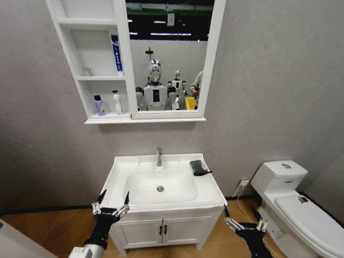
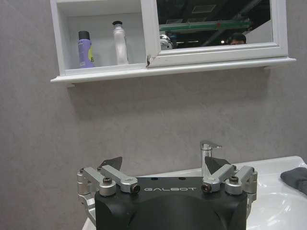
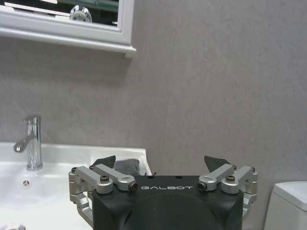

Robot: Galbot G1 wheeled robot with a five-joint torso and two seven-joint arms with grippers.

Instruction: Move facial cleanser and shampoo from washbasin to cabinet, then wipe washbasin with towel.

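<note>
While both arms hung low in front of the vanity, the white rectangular ceramic washbasin (image 1: 122,173) with its oval bowl lay with its long axis running left to right, its upright chrome tap (image 1: 159,156) standing at the middle of the back edge. Above it on the grey wall hung the white cabinet of narrow open shelves (image 1: 73,49), joined on its right to a framed mirror (image 1: 169,54). To the right of the basin stood a white toilet (image 1: 299,207), well apart from it. On the cabinet's lowest shelf a lilac bottle with a black cap (image 1: 99,106) and a slim white bottle (image 1: 117,102) stood upright side by side, and a blue-and-white tube (image 1: 116,54) stood upright on the shelf above. The small dark grey folded towel (image 1: 198,167) lay on the basin's back right corner, its long axis running front to back. The left gripper (image 1: 112,203) hovered by the front left corner, fingers spread and holding nothing; the right gripper (image 1: 242,219) hung off the front right corner, likewise spread and empty.
</note>
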